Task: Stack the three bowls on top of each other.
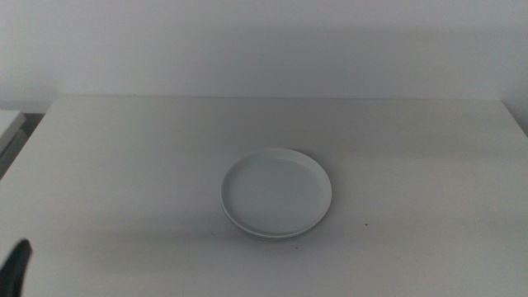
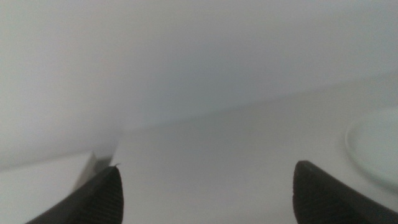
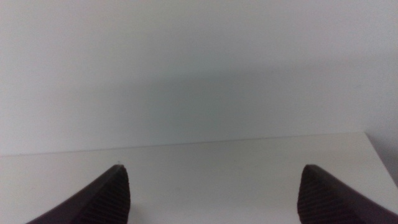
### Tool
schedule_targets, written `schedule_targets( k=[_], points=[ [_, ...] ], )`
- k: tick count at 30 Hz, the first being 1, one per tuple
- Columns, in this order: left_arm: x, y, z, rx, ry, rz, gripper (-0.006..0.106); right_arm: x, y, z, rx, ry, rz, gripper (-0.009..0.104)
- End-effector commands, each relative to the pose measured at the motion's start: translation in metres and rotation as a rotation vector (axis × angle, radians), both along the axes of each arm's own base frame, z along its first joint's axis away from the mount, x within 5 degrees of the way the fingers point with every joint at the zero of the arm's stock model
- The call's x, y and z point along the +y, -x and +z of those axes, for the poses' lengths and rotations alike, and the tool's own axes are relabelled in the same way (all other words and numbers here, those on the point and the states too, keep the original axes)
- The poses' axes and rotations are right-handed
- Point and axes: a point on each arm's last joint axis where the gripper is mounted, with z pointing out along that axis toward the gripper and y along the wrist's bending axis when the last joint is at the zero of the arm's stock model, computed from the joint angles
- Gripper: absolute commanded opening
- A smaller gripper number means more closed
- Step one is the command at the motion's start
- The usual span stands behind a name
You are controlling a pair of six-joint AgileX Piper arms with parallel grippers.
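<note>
Left gripper [image 1: 16,262]: low at the near-left edge, jaws apart, holding nothing.
Right gripper [image 3: 211,193]: jaws apart, empty.
Bowls [image 1: 276,193]: nested in one stack mid-counter [image 1: 124,165], mint green on top.

A pale, matte table [image 1: 124,165] fills most of the room's foreground, its far edge running straight below a plain white wall [image 1: 264,41]. At the far left a strip of lighter furniture [image 1: 10,125] sits beside the table, with a dark gap between
</note>
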Motion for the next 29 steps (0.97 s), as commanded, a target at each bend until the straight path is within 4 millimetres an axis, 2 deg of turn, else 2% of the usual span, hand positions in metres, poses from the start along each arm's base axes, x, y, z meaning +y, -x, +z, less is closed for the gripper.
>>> schedule_targets(
  k=[1, 4, 9, 13, 15, 16, 29],
  points=[
    [0.001, -0.004, -0.015, 0.006, 0.007, 0.013, 0.094, -0.001, 0.006, -0.006, -0.017, -0.014, -0.005, 0.092],
    [0.002, -0.007, -0.032, 0.02, 0.008, 0.027, 0.094, -0.005, 0.028, -0.034, -0.047, -0.007, -0.016, 0.092],
    [0.002, -0.007, -0.031, 0.006, 0.039, 0.028, 0.094, -0.014, 0.064, -0.103, -0.067, 0.009, -0.089, 0.092],
    [0.002, -0.007, -0.03, -0.003, 0.08, 0.027, 0.094, -0.018, 0.081, -0.155, -0.064, 0.011, -0.139, 0.092],
    [0.002, -0.007, -0.03, -0.003, 0.08, 0.027, 0.094, -0.018, 0.084, -0.16, -0.065, 0.011, -0.144, 0.092],
    [0.002, -0.007, -0.03, -0.003, 0.08, 0.027, 0.094, -0.018, 0.085, -0.165, -0.003, 0.024, -0.143, 0.092],
    [0.002, -0.007, -0.03, -0.004, 0.068, 0.028, 0.094, -0.018, 0.084, -0.162, -0.042, 0.03, -0.146, 0.092]
  ],
)
